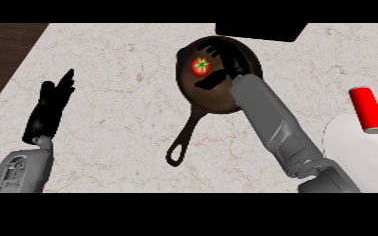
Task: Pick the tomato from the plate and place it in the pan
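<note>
The red tomato (200,66) with its green stem lies inside the dark pan (221,102), in the pan's upper left part. My right hand (229,64) hovers over the pan just right of the tomato. Its fingers are stretched out above the tomato and its thumb is spread below it, so the hand is open. The white plate (353,147) sits at the right edge, with no tomato on it. My left hand (50,107) rests open at the left, fingers up, far from the pan.
The pan's handle (184,142) points toward the lower left. A red cylinder (363,109) stands at the plate's upper edge. A black object (260,31) sits at the counter's back edge. The counter ends at dark wood (13,50) on the far left.
</note>
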`<state>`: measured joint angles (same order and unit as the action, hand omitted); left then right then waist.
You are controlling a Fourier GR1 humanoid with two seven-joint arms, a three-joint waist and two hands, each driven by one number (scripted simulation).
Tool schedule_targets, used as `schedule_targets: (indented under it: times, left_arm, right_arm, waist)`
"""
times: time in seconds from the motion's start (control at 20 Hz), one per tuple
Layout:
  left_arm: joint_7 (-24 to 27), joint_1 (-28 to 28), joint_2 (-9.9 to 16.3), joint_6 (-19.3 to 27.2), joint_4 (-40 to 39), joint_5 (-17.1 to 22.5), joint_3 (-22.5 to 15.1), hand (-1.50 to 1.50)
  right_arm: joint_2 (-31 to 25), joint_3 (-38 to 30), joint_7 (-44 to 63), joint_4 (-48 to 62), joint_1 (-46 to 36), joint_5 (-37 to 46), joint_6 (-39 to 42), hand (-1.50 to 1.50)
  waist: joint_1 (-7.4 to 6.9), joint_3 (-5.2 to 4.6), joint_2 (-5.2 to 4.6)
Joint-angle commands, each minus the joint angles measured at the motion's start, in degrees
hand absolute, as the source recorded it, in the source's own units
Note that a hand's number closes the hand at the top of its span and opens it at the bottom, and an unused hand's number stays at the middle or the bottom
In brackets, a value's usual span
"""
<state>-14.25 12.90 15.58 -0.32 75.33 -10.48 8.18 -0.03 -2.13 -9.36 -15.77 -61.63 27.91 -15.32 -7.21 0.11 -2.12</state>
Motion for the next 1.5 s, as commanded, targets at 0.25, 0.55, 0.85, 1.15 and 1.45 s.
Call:
schedule_targets:
  times: [0.25, 0.55, 0.85, 1.15, 1.45]
  left_arm:
    - [-1.16, 3.20, 1.79, -2.25, -2.55, 1.45, 1.42, 0.00]
    - [0.31, 0.88, 1.02, -1.03, -1.85, 0.90, 1.40, 0.00]
    - [0.36, -3.03, 0.29, 0.93, 0.37, 0.34, 1.98, 0.00]
    - [-0.15, -4.74, -0.64, 2.22, 1.06, -0.24, 2.06, 0.00]
    - [-1.02, -4.93, 0.84, 1.36, 1.24, 0.87, 3.92, 0.00]
  right_arm:
    - [0.03, -3.27, -10.14, 2.20, -0.92, -10.33, -2.89, -1.50]
    - [0.03, -6.41, -13.71, 2.73, -3.20, -15.92, -8.01, -1.50]
    - [-2.53, -10.33, -11.74, 3.69, -4.83, -18.55, -9.01, -1.50]
    - [-12.35, -12.41, -12.18, 1.67, -2.70, -20.53, -1.65, -1.50]
    - [-20.81, -13.23, -13.66, -1.63, 4.00, -22.49, 10.17, -1.50]
  waist:
    - [-0.02, 0.01, 0.05]
    - [1.08, -0.02, 0.54]
    - [3.98, -0.06, 1.18]
    - [5.92, -0.05, 1.78]
    - [7.23, -0.09, 2.20]
